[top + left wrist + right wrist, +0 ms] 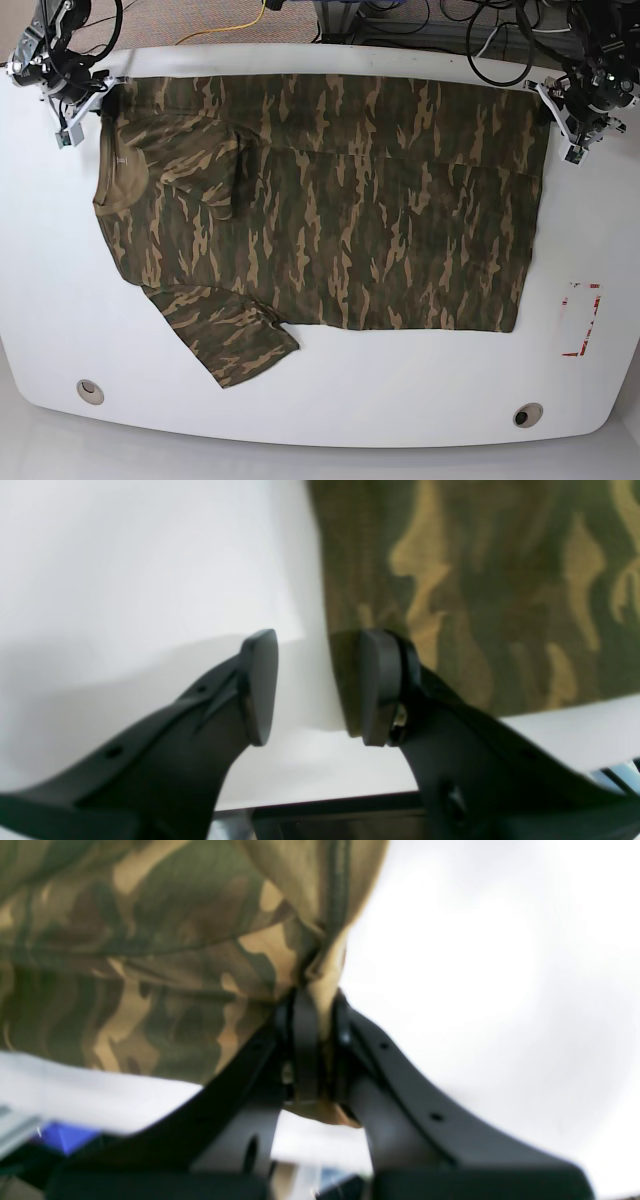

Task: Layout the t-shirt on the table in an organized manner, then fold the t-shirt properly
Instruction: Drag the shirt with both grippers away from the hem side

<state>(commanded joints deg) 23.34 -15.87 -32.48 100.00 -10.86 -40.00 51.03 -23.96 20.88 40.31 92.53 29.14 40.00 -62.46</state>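
While laid flat, t-shirt (330, 200) spans table (320, 400) sideways.
My right jaws (320, 1040) pinch its shoulder; left jaws (315, 687) apart at hem corner.

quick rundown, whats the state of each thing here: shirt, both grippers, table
t-shirt: spread mostly flat on the table, one sleeve folded in over the chest, the other lying out toward the near edge
right gripper: shut on the t-shirt, fabric bunched between its fingers
left gripper: open, one finger over the t-shirt's corner, nothing pinched
table: white top carrying the shirt, red tape outline uncovered beside the hem
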